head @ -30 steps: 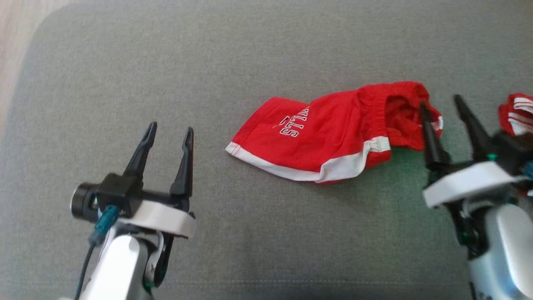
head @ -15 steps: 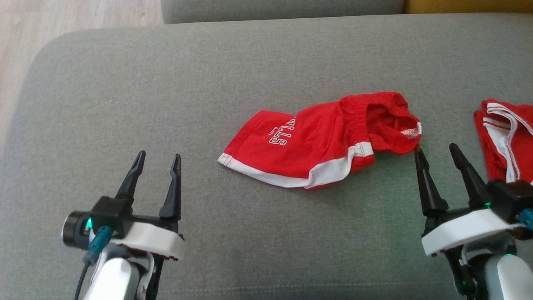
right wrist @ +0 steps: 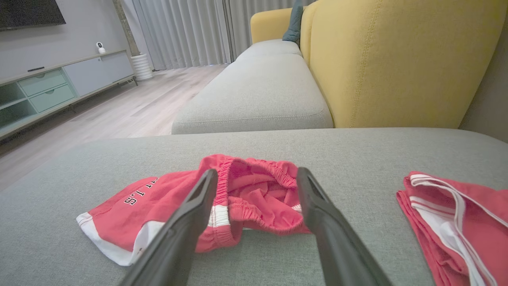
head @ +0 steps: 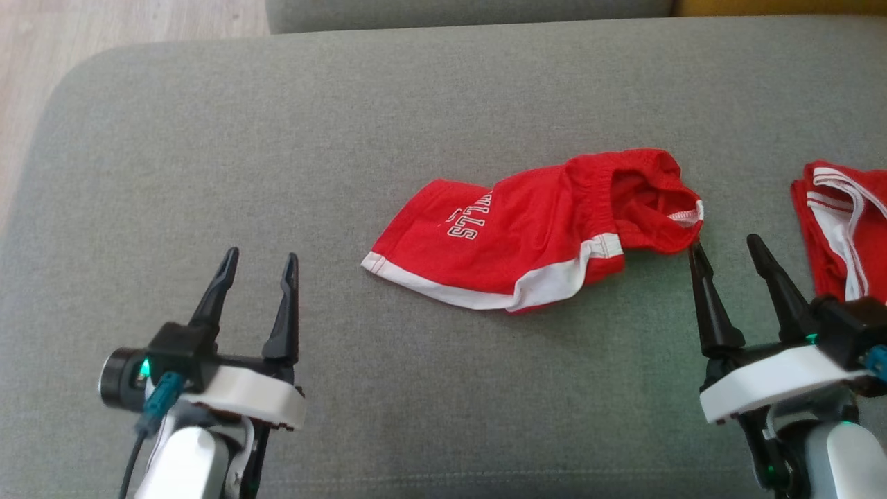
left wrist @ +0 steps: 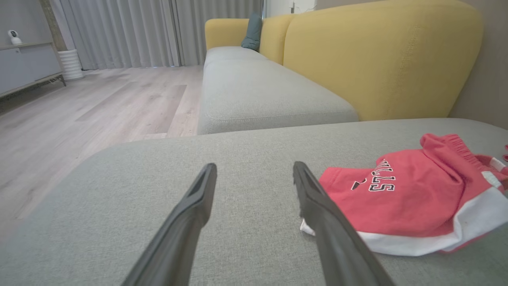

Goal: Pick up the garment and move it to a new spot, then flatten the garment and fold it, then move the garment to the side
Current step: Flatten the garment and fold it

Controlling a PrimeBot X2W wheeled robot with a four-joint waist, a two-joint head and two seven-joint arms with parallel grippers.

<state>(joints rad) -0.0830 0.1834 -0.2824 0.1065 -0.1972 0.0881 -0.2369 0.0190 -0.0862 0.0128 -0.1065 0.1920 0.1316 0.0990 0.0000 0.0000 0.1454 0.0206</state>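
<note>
Grey cushion bears red shorts and another red garment.

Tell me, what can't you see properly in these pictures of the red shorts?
The word on the red shorts: head view, a fold hides its start.
The second red garment: head view, cut off by the right edge.
The shorts' white hem corner: left wrist view, behind a finger of the left hand.
Whether the right hand touches the shorts: head view, too close to tell.
</note>
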